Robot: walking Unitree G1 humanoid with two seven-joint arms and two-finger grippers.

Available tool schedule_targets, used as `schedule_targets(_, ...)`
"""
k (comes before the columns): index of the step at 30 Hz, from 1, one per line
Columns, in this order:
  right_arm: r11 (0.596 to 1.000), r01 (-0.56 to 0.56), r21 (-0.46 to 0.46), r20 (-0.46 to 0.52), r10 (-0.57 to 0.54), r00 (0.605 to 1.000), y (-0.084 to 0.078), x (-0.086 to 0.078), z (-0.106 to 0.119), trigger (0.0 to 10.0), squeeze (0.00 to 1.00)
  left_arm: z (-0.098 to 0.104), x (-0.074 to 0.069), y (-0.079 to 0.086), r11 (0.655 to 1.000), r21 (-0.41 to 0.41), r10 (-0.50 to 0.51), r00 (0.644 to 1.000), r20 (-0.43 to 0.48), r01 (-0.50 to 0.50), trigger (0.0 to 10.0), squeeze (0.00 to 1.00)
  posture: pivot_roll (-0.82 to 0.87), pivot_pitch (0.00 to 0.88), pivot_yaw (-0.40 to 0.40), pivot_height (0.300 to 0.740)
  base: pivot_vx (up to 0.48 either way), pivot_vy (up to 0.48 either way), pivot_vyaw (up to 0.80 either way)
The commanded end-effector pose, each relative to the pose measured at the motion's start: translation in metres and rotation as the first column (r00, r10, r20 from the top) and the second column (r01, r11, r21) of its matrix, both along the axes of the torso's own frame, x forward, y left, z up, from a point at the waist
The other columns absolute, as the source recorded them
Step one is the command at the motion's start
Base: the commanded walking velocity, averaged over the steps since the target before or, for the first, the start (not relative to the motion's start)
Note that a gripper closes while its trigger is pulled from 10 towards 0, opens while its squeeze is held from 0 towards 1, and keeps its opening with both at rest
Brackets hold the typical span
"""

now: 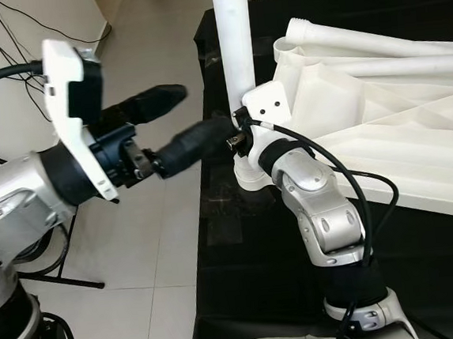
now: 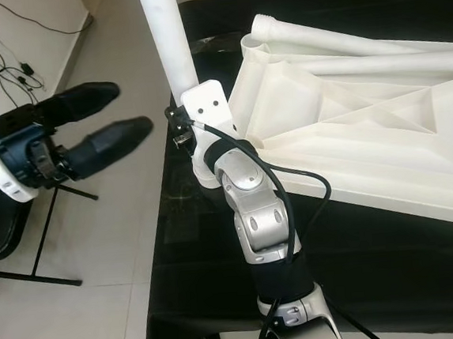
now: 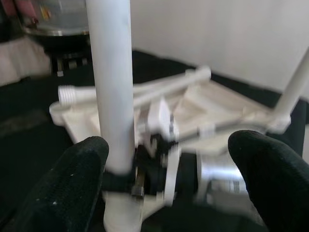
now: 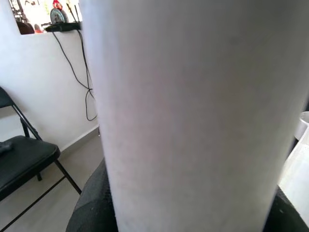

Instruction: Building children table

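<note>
Two black padded fingers [image 3: 72,179] of the left tool [image 3: 166,174] stand wide apart, framing an upright white plastic tube leg [image 3: 110,82]. Behind it lies an upturned white plastic tabletop [image 3: 203,108] on a black-covered bench [image 3: 29,130], with the silver right arm [image 3: 212,176] blurred at the leg's base.

White table leg [image 1: 235,42], white tabletop [image 1: 380,116], black cloth [image 1: 233,240], black fingers [image 1: 153,103].

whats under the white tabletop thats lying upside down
A black cloth lies under the upturned tabletop, spreading out past its edges. What the cloth covers is hidden. Two loose legs rest on top; the right tool grips an upright leg at its corner.
</note>
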State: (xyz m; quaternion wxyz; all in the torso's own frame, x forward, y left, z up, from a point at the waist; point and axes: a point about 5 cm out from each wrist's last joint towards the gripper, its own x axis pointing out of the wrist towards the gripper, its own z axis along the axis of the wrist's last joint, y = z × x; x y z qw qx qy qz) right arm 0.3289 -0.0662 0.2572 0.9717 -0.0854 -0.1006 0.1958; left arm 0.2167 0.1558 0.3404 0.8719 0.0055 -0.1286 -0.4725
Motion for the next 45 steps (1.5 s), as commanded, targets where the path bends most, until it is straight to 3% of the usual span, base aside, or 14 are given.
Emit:
schedule_targets(1,0.995,0.098,-0.002,-0.149,-0.097,0.984,-0.024,0.009,-0.03,10.0,0.0,-0.007,-0.003,0.019,0.992,0.029,0.123,0.992,-0.011,-0.123,10.0,0.0,0.05,0.251,0.14,0.74,0.0,0.0,0.0)
schedule_targets(3,0.997,0.071,0.019,-0.119,-0.068,0.991,-0.029,0.011,-0.022,10.0,0.0,-0.035,0.002,0.046,0.918,0.053,0.396,0.916,-0.06,-0.393,10.0,0.0,0.05,0.254,0.142,0.74,0.0,0.0,0.0)
schedule_targets(8,0.998,-0.004,0.061,-0.069,0.008,0.998,-0.031,0.014,-0.01,10.0,0.0,-0.068,0.004,0.06,0.818,0.091,0.575,0.807,-0.131,-0.568,10.0,0.0,0.05,0.262,0.143,0.74,0.0,0.0,0.0)
schedule_targets(9,0.995,-0.067,0.076,-0.032,0.07,0.997,-0.033,0.014,-0.002,10.0,1.0,-0.095,0.001,0.061,0.768,0.129,0.64,0.746,-0.188,-0.627,10.0,0.0,0.05,0.272,0.14,0.74,0.0,0.0,0.0)
schedule_targets(15,0.974,-0.21,0.088,0.047,0.206,0.977,-0.041,0.015,0.019,10.0,1.0,-0.151,-0.025,0.044,0.683,0.203,0.722,0.606,-0.334,-0.702,10.0,0.0,0.06,0.284,0.14,0.74,0.0,0.0,0.0)
schedule_targets(20,0.969,-0.231,0.085,0.055,0.227,0.972,-0.043,0.016,0.022,10.0,1.0,-0.157,-0.029,0.039,0.679,0.213,0.725,0.595,-0.348,-0.702,10.0,0.0,0.06,0.284,0.14,0.74,0.0,0.0,0.0)
schedule_targets(21,0.938,-0.342,0.062,0.051,0.339,0.939,-0.041,0.015,0.025,10.0,0.76,-0.163,-0.035,0.028,0.692,0.215,0.713,0.608,-0.35,-0.689,10.0,0.0,0.06,0.293,0.125,0.74,0.0,0.0,0.0)
schedule_targets(24,0.907,-0.42,0.047,0.047,0.418,0.907,-0.04,0.015,0.027,10.0,0.76,-0.167,-0.039,0.02,0.702,0.212,0.704,0.618,-0.35,-0.679,10.0,0.0,0.06,0.293,0.125,0.74,0.0,0.0,0.0)
schedule_targets(25,0.836,-0.549,-0.009,0.021,0.549,0.836,-0.036,0.013,0.027,10.0,0.0,-0.167,-0.041,0.015,0.709,0.191,0.697,0.631,-0.34,-0.679,10.0,0.0,0.07,0.304,0.117,0.74,0.0,0.0,0.0)
schedule_targets(27,0.74,-0.669,-0.073,-0.018,0.67,0.742,-0.031,0.012,0.027,10.0,0.0,-0.167,-0.043,0.009,0.723,0.178,0.683,0.655,-0.323,-0.667,10.0,0.0,0.08,0.305,0.108,0.74,0.0,0.0,0.0)
schedule_targets(29,0.74,-0.669,-0.073,-0.018,0.67,0.742,-0.031,0.012,0.027,10.0,0.0,-0.167,-0.043,0.009,0.723,0.178,0.683,0.655,-0.323,-0.667,10.0,0.0,0.08,0.305,0.108,0.74,0.0,0.0,0.0)
schedule_targets(31,0.63,-0.76,-0.162,-0.072,0.76,0.646,-0.025,0.017,0.029,10.0,0.0,-0.167,-0.045,0.002,0.747,0.16,0.66,0.691,-0.293,-0.645,10.0,0.0,0.09,0.311,0.099,0.74,0.0,0.0,0.0)
schedule_targets(38,0.533,-0.807,-0.256,-0.143,0.804,0.577,-0.016,0.022,0.032,10.0,0.0,-0.162,-0.048,-0.011,0.817,0.136,0.577,0.786,-0.223,-0.56,10.0,0.0,0.08,0.321,0.086,0.74,0.0,0.0,0.0)
schedule_targets(45,0.531,-0.801,-0.278,-0.188,0.787,0.587,-0.018,0.027,0.025,10.0,0.0,-0.159,-0.049,-0.017,0.841,0.093,0.54,0.819,-0.194,-0.533,10.0,0.0,0.07,0.332,0.076,0.74,0.0,0.0,0.0)
